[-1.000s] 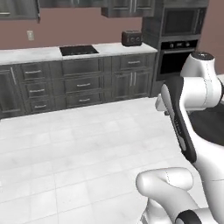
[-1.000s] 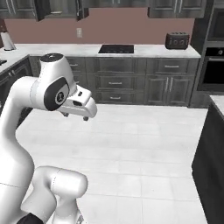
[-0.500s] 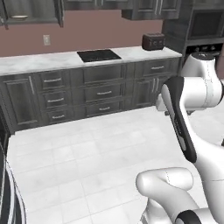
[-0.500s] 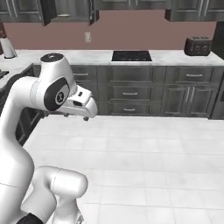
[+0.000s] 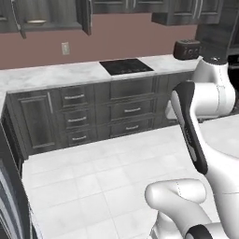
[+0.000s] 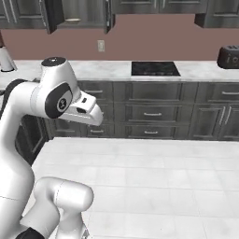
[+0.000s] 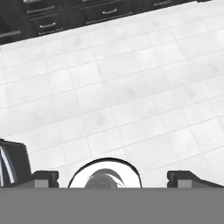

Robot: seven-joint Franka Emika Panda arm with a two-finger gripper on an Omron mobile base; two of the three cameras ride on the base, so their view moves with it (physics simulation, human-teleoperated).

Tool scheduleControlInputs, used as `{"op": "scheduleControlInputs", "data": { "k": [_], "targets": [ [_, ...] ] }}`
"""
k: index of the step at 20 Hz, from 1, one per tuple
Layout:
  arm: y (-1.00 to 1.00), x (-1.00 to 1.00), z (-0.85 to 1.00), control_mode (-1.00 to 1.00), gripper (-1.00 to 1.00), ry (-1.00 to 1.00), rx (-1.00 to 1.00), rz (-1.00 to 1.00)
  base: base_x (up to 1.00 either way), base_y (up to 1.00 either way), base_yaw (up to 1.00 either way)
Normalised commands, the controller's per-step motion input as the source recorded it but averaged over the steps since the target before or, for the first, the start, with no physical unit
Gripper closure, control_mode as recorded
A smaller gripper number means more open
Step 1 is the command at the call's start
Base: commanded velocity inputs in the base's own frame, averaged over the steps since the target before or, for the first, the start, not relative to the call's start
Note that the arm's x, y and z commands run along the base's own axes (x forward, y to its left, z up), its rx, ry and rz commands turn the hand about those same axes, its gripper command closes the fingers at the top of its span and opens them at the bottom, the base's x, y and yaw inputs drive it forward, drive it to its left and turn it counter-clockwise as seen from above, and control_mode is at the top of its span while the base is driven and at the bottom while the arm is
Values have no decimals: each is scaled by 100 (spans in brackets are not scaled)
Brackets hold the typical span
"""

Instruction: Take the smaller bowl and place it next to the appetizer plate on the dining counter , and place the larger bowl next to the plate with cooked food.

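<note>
My gripper (image 7: 113, 178) is open above the white tiled floor, its two dark fingertips (image 7: 43, 177) far apart with nothing between them. In the right base view the hand (image 6: 86, 108) hangs folded in front of the arm, pointing down. High on the wall an upper cabinet stands open, and a pale shallow shape on its shelf (image 6: 72, 20) (image 5: 36, 21) may be the smaller bowl; it is too small to be sure. The larger bowl, the appetizer plate, the plate with cooked food and the dining counter are out of view.
The marble wall counter (image 5: 46, 74) carries a black cooktop (image 5: 126, 66) (image 6: 155, 68) and a dark toaster (image 5: 186, 48) (image 6: 228, 57), over grey drawers. White tiled floor (image 6: 154, 168) lies ahead. A dark striped object (image 5: 9, 196) stands close at the lower left.
The whole scene has slid rightward in both base views, so the base has turned left. The arm keeps its folded pose and the gripper stays open.
</note>
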Motion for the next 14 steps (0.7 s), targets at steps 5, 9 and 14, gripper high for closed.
{"op": "scheduleControlInputs", "data": {
  "k": [5,9,14],
  "targets": [
    [0,0,0,100,-100,0,0,0,100,39,0],
    [0,0,0,100,-100,0,0,0,100,54,0],
    [0,0,0,100,-100,0,0,0,100,60,1]
  ]
}}
